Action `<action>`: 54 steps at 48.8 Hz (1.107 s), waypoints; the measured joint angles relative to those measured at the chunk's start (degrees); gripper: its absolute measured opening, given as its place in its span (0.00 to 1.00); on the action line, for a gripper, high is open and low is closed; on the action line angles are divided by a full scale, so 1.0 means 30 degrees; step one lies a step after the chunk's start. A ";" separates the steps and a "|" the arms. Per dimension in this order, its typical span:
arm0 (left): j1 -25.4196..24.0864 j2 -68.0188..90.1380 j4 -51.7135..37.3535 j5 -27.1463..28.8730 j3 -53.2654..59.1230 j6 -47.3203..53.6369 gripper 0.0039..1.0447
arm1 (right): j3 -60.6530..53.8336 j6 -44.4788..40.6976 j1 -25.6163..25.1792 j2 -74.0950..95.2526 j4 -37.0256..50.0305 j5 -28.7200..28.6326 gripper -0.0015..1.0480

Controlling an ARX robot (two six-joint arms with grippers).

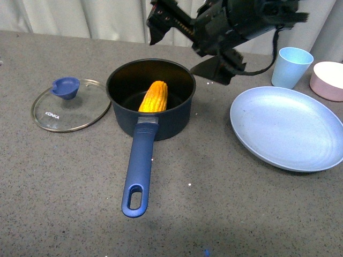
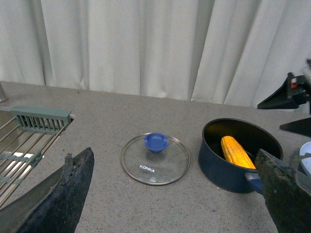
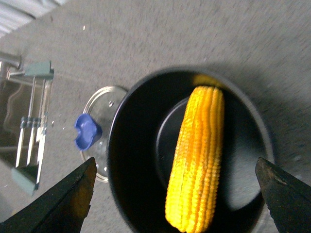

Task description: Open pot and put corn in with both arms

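The dark blue pot [image 1: 161, 122] stands uncovered mid-table, its long handle [image 1: 138, 166] pointing toward me. The yellow corn [image 1: 154, 97] lies inside it, leaning on the near wall. My right gripper [image 1: 172, 56] is open and low beside the pot's rim, holding nothing. In the right wrist view the corn [image 3: 197, 160] lies in the pot [image 3: 121, 160] in front of the open right gripper [image 3: 177, 194]. The left arm is outside the front view. In the left wrist view my left gripper [image 2: 177, 199] is open and empty, back from the glass lid [image 2: 155, 158] and the pot [image 2: 221, 167] with the corn [image 2: 237, 152].
The glass lid [image 1: 69, 104] with a blue knob lies flat left of the pot. A large blue plate [image 1: 286, 128], a light blue cup [image 1: 291, 67] and a pink bowl [image 1: 328, 80] sit to the right. A dish rack [image 2: 29, 141] is at the far left. Curtains hang behind.
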State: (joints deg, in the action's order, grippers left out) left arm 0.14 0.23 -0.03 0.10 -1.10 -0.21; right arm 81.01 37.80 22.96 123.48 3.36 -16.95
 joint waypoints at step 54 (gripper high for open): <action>0.0000 0.0000 0.0000 -0.0007 0.0000 0.0000 0.94 | -2.4516 -1.0987 -0.4167 -1.9679 1.5599 0.9894 0.76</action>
State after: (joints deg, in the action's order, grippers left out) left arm 0.14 0.23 -0.03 0.08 -1.10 -0.21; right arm 7.46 4.84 10.46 64.45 50.15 12.73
